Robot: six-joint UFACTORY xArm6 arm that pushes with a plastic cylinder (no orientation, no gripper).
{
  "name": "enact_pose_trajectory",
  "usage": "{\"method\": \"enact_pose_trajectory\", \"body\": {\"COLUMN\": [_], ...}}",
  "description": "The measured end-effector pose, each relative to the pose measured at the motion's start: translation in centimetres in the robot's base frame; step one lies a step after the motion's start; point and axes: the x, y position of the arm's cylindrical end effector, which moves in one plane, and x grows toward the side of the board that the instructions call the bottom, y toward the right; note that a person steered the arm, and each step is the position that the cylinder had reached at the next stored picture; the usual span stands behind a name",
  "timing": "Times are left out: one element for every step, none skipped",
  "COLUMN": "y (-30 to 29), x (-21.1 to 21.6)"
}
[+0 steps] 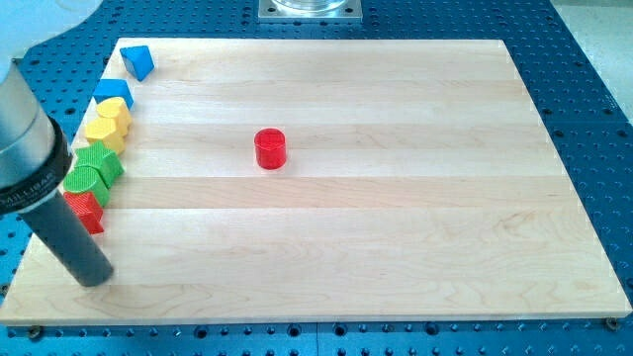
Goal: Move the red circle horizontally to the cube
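The red circle (270, 148), a short red cylinder, stands alone near the middle of the wooden board (396, 247). A blue cube (114, 94) sits at the view's left edge in a column of blocks. My tip (94, 276) rests at the board's lower left corner, far left of and below the red circle. It is just below the column, close to a red block (86, 211).
Along the left edge from top to bottom lie a blue triangular block (138, 61), the blue cube, two yellow blocks (109, 123), a green star-like block (103, 163), a green cylinder (81, 181) and the red block. Blue perforated table surrounds the board.
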Motion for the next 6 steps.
{"method": "enact_pose_trajectory", "body": {"y": [8.5, 18.4, 18.8, 18.3, 16.7, 14.2], "x": [-0.3, -5.8, -10.3, -13.4, -16.8, -21.2]}}
